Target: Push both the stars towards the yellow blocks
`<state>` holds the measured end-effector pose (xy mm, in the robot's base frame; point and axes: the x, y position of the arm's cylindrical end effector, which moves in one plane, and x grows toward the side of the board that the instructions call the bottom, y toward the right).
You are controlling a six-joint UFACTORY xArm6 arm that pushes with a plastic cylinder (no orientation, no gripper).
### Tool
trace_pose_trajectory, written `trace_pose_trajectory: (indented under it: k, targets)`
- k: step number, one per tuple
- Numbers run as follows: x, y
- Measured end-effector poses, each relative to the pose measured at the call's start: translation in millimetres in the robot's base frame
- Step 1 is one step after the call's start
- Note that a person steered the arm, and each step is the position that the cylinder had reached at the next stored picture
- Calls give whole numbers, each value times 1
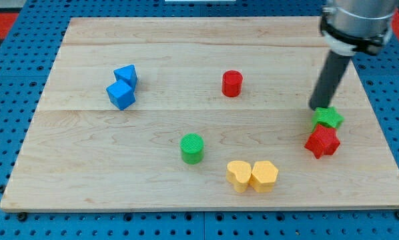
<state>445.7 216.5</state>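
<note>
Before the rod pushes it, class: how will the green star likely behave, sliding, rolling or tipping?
The green star looks squat and flat-based, so it should slide, not roll. My tip sits at its upper-left edge, off-centre, so it may spin. It seems to touch the red star, probably shoving that along.

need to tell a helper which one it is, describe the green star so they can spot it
Look at the wooden board's right edge, where my tip comes down. The green star sits right at the tip, touching the red star below it. The only other green block is a cylinder mid-board.
</note>
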Motion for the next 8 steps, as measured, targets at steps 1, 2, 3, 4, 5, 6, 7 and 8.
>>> trace_pose_trajectory:
  k: [1,2,3,4,5,6,7,8]
  targets:
    - [24,31]
    - [44,44]
    - [55,27]
    - [44,-42]
    - [24,-103]
    - [24,-101]
    - [25,-74]
    - [76,-68]
